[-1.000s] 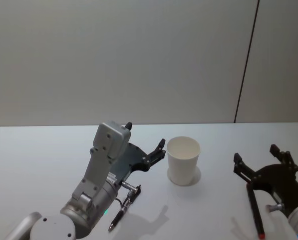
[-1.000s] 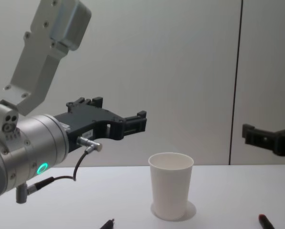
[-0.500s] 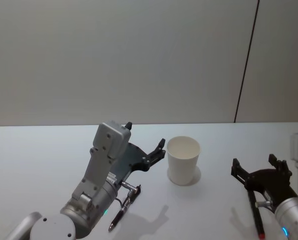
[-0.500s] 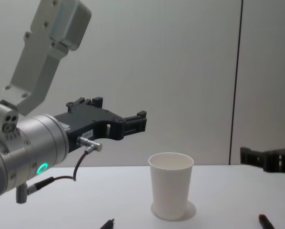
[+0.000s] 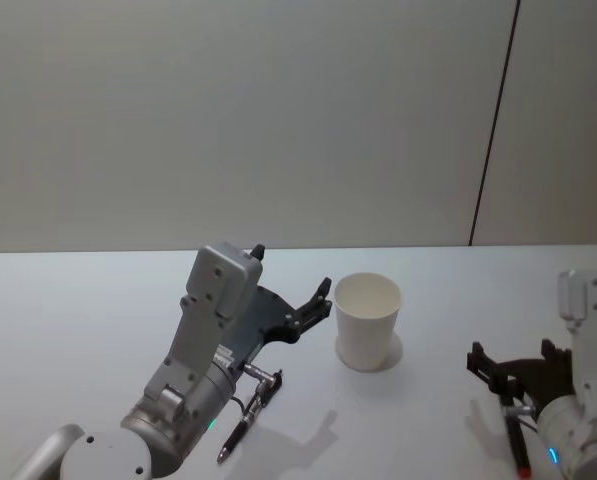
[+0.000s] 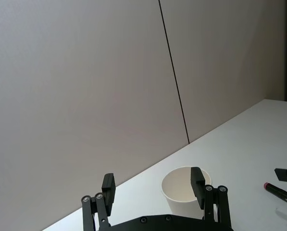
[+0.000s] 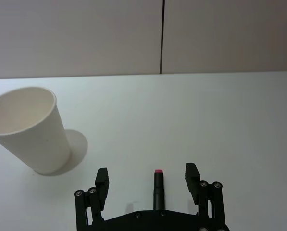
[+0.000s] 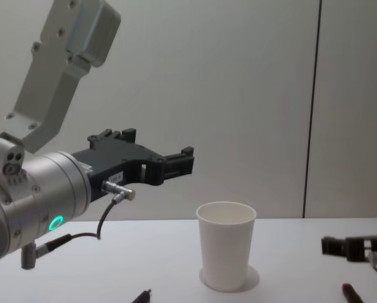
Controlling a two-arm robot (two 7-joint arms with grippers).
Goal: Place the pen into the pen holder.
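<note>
The pen holder, a white paper cup (image 5: 368, 320) (image 8: 226, 252) (image 7: 30, 130) (image 6: 179, 190), stands upright mid-table. A black pen with a red end (image 5: 515, 435) (image 7: 158, 190) (image 8: 349, 291) (image 6: 278, 190) lies on the table to its right. My right gripper (image 5: 511, 358) (image 7: 147, 174) (image 8: 349, 245) is open and low over this pen, which lies in line with the gap between the fingers. A second black pen (image 5: 243, 420) (image 8: 141, 297) lies near my left arm. Raised left of the cup, my left gripper (image 5: 293, 270) (image 6: 153, 179) (image 8: 160, 148) is open and holds nothing.
The white table (image 5: 78, 300) runs back to a plain grey wall with a dark vertical seam (image 5: 493, 120). Open tabletop lies between the cup and the right gripper, and along the far left.
My right gripper has come down toward the table and drawn closer to me, now low over the red-ended pen. The left arm, the cup and both pens have stayed put.
</note>
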